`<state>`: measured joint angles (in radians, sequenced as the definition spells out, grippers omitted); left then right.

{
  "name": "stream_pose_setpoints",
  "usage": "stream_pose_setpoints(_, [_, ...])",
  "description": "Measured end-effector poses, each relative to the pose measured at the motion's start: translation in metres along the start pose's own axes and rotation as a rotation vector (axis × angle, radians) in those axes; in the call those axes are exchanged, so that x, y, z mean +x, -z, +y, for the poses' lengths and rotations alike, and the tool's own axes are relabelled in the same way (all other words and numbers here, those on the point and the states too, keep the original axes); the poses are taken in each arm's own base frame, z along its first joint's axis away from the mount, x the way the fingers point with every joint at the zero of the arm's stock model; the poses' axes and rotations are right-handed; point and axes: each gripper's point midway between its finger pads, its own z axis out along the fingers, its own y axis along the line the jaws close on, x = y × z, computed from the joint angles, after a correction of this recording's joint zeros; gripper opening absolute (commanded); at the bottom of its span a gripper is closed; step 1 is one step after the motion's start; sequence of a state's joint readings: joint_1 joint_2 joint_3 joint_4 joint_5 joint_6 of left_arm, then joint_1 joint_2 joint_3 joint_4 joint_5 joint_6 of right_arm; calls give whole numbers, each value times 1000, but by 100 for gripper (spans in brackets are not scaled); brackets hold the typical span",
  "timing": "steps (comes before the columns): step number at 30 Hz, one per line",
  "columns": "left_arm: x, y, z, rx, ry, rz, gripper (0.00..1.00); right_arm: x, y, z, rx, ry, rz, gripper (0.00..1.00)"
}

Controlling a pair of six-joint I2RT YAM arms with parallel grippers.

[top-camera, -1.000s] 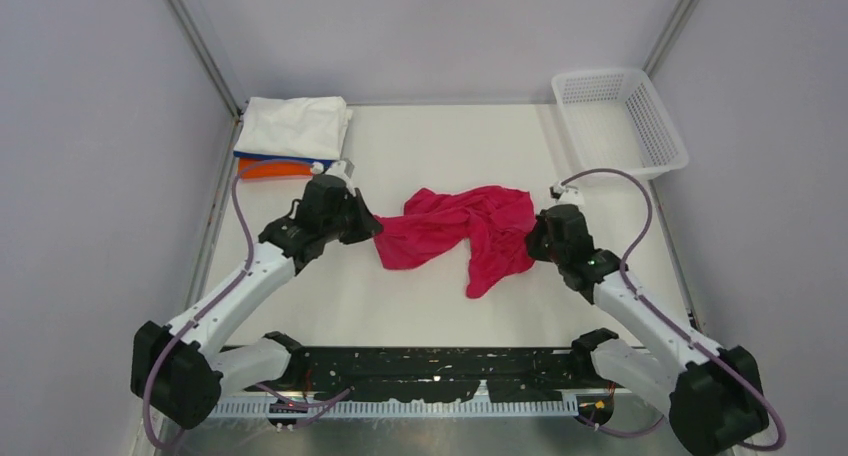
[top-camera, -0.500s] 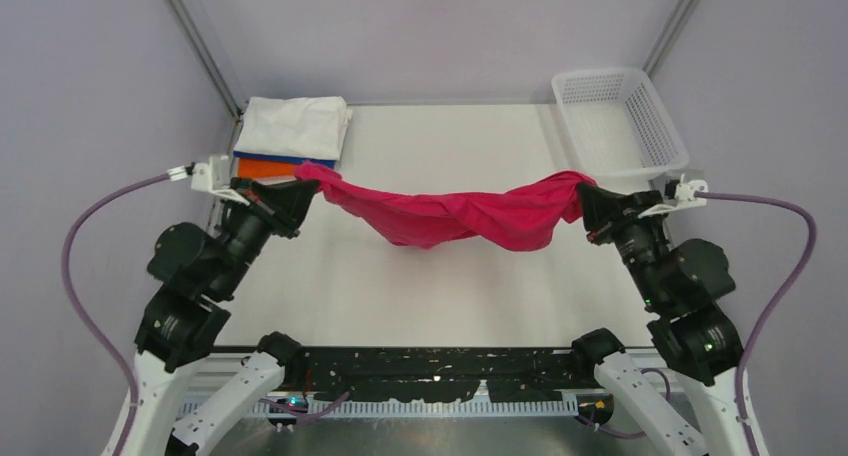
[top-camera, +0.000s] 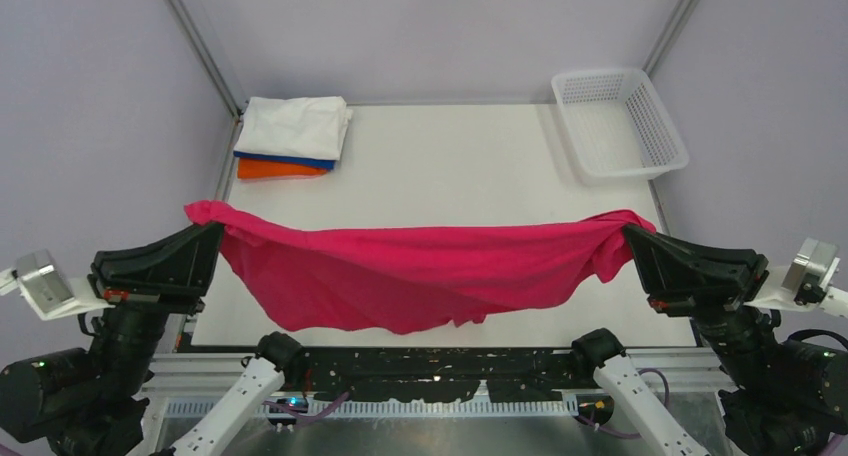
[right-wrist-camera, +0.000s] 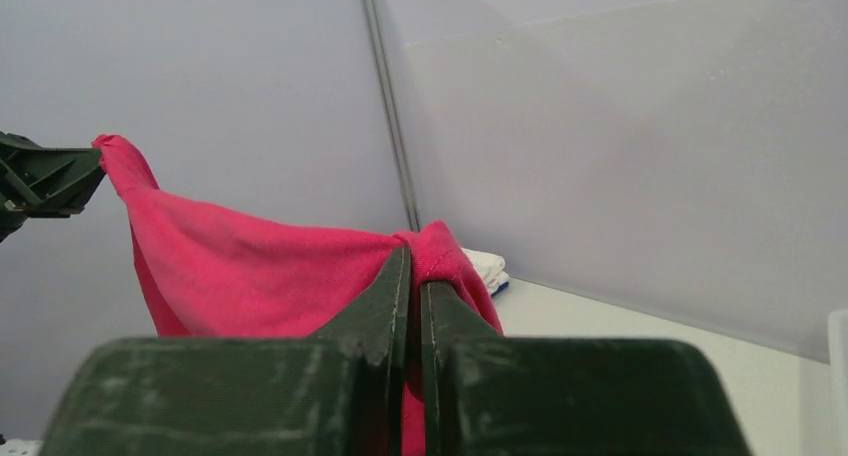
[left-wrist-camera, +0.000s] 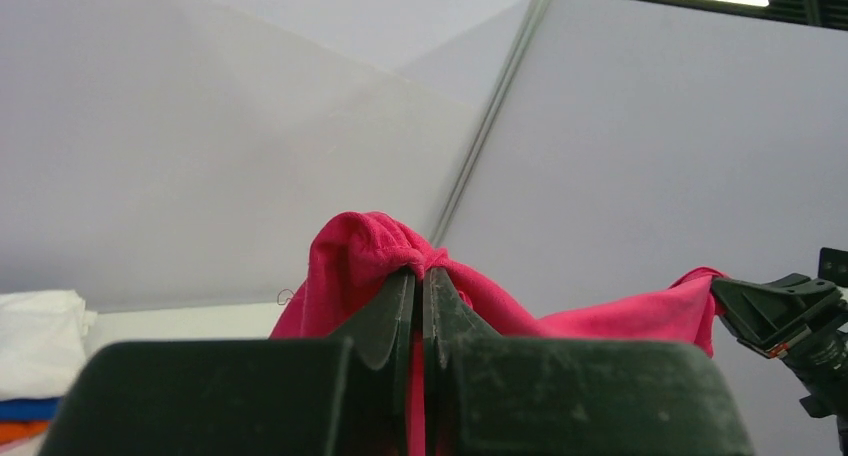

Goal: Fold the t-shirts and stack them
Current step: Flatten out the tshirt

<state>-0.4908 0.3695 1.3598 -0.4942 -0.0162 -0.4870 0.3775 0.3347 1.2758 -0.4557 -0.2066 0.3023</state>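
Note:
The magenta-red t-shirt (top-camera: 420, 271) hangs stretched in the air between both grippers, high above the table's near half, sagging in the middle. My left gripper (top-camera: 215, 234) is shut on its left end, also seen in the left wrist view (left-wrist-camera: 422, 273). My right gripper (top-camera: 630, 236) is shut on its right end, also seen in the right wrist view (right-wrist-camera: 415, 261). A folded stack lies at the back left: the white t-shirt (top-camera: 295, 126) on top, the blue t-shirt (top-camera: 290, 160) under it, the orange t-shirt (top-camera: 275, 169) at the bottom.
A white plastic mesh basket (top-camera: 620, 121) stands at the back right corner. The white table (top-camera: 450, 166) is walled by grey panels on the left, back and right.
Both arms rose and drew toward the near edge, spreading wider apart. The magenta-red shirt went from a crumpled heap on the table to a stretched, hanging sheet.

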Motion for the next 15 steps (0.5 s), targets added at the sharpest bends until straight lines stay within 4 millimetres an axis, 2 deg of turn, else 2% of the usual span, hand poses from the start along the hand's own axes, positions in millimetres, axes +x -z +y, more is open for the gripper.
stream_pose_setpoints(5, [-33,6,-18,45,-24,-59,0,-13,6,14,-51,-13,-20,5])
stream_pose_setpoints(7, [-40,1,-18,34,-32,-70,0,-14,7,14,-48,-19,-19,5])
stream_pose_setpoints(9, [-39,-12,-11,-6,-49,-63,0,-12,4,9,-19,-29,-11,5])
stream_pose_setpoints(12, [-20,-50,17,-126,-83,-11,0,-1,-10,-15,92,-48,12,5])
stream_pose_setpoints(13, [-8,-64,28,-171,-95,17,0,6,-15,-26,137,-53,28,5])
stream_pose_setpoints(15, [27,-97,61,-294,-135,101,0,32,-29,-56,266,-65,89,5])
